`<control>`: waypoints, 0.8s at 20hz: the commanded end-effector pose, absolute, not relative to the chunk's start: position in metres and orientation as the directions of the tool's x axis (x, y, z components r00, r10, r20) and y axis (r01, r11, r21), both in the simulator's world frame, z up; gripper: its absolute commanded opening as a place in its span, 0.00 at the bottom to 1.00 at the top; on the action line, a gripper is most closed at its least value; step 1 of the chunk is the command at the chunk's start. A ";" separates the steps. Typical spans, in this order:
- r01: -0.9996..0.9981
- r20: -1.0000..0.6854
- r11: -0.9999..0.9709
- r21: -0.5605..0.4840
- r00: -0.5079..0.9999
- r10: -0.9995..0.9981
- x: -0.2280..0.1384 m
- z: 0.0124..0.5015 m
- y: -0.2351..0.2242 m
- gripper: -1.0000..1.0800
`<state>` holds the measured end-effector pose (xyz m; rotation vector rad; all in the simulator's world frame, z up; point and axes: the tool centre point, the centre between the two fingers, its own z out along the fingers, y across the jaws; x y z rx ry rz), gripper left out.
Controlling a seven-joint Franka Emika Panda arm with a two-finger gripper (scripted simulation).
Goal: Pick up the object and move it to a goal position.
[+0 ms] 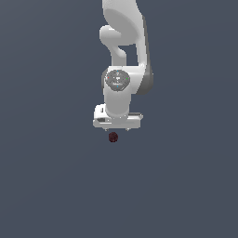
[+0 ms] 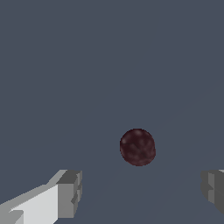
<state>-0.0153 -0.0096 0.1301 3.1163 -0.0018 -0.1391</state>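
The object is a tiny dark maroon ball with a speckled surface, lying on the flat grey surface just in front of the white arm's hand in the exterior view. The wrist view shows the ball apart from both grey fingertips, slightly beyond the gap between them. My gripper is open, its jaws set wide with nothing between them. In the exterior view the gripper hangs pointing down, with only short stubs of its fingers showing under the white hand.
A plain dark grey surface fills both views. The white arm rises behind the hand towards the top of the exterior view.
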 end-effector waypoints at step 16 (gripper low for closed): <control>-0.072 -0.108 -0.997 0.020 0.991 -0.073 -0.022 0.132 -0.031 0.96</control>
